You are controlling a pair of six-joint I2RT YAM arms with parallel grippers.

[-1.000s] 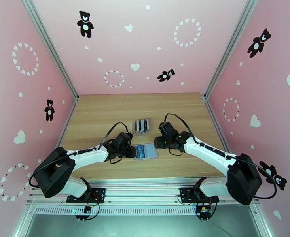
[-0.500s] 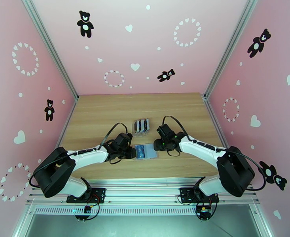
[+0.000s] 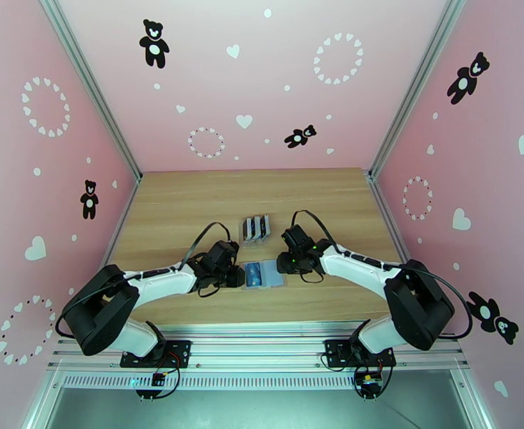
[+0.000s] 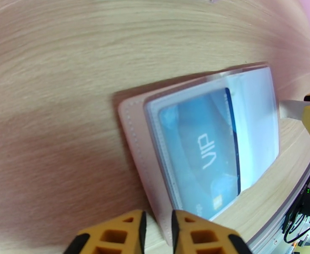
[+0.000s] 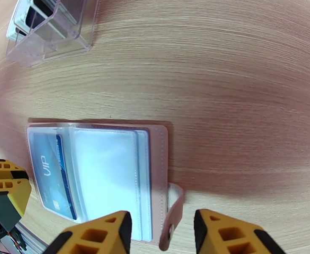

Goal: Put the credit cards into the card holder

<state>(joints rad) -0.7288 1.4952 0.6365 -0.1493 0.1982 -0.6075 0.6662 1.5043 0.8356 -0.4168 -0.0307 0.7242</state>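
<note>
Card holder (image 5: 104,178) open, VIP card (image 5: 49,174) inside; clear stand (image 5: 53,28) nearby, contents unclear.

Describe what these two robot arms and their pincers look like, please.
Both the left arm and right arm have smooth white tubular links between bulky black joints, with thin black cables looping near the wrists. Small green lights glow on the right one. The left gripper and right gripper each carry two orange-yellow fingers with square cut-outs.

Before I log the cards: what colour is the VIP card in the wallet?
The card is light blue, white lettering; clearest in the left wrist view.
</note>
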